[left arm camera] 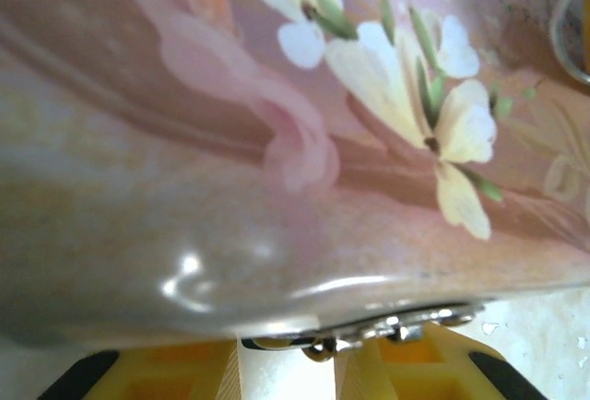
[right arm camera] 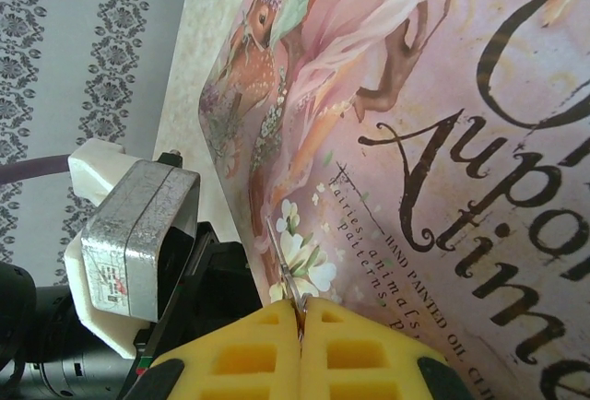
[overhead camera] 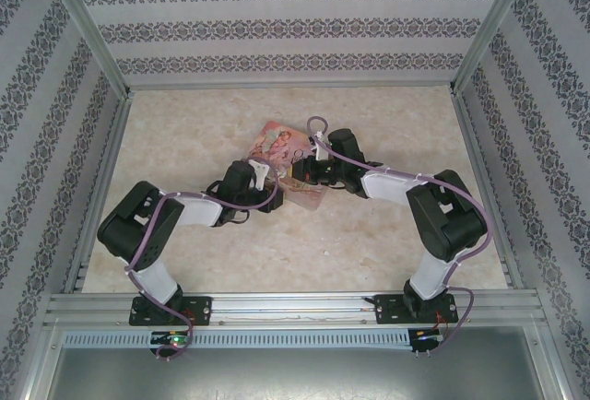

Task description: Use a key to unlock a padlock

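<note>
Near edge: both arm bases sit here. The arms reach fwd and meet mid-table over the marbled beige table top (overhead camera: 387, 252).

L gripper (left arm camera: 288, 368) is low at the near-left side of the pink illustrated rectangular tin box (overhead camera: 284, 142). Its yellow fingers stand apart w/ a narrow gap, bare table showing between them, and nothing seen clamped. Just at the top of that gap, along the tin's lower edge, is a row of small shiny metal bits (left arm camera: 369, 331). Could be clasp or lock hardware, can't tell which.

R gripper (right arm camera: 301, 317) comes in from the right. Its yellow fingers are pressed together on a thin silver wire ring (right arm camera: 286, 276) that sticks up out of the tips, prob. the key ring. The ring is over the tin's printed lid, near the white flowers. Can't tell if it touches the lid. Left of it in that view is the grey metal camera box (right arm camera: 138, 234) on the L wrist, so the two grippers are near each other.

Further in: a thin silver curved wire (left arm camera: 567, 27) shows at the right edge of the L wrist view, against the tin's lid. Maybe a shackle or a key ring, too cropped to say.

Padlock: its blue-teal body can't be made out in any view. By judgement it's somewhere at the tin, btw or under the grippers.

Progress, as a judgement: key looks picked up and brought to the tin, so approx. the first part is done. Left to do: get the padlock exposed and steadied (prob. L's job), line the key up w/ the keyhole, insert, turn, and free the shackle. No sign of an opened lock yet.
</note>
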You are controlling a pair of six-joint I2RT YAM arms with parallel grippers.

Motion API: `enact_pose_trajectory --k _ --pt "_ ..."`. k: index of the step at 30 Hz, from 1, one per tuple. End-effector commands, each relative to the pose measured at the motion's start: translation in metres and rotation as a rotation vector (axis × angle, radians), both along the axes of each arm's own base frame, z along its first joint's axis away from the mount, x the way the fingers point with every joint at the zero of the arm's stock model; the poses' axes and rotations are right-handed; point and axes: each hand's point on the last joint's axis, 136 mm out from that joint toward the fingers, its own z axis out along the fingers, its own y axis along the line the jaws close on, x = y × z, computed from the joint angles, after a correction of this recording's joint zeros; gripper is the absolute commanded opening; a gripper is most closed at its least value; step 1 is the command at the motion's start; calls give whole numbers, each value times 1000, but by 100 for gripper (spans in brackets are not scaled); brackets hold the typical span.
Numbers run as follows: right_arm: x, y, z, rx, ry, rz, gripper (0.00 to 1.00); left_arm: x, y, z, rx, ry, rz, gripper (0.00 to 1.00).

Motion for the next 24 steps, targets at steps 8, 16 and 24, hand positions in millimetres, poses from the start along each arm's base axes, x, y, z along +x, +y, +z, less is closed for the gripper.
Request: enact_pose_trajectory --k 8,16,24 --pt "-27 -12 60 14 -180 25 0 -3 -10 68 -138 -84 -1 26" --pt "-68 -36 54 -52 -289 17 0 -14 -11 91 -209 -36 13 26" --pt "-100 -39 24 -182 -425 1 0 -17 -19 102 -274 15 5 26"
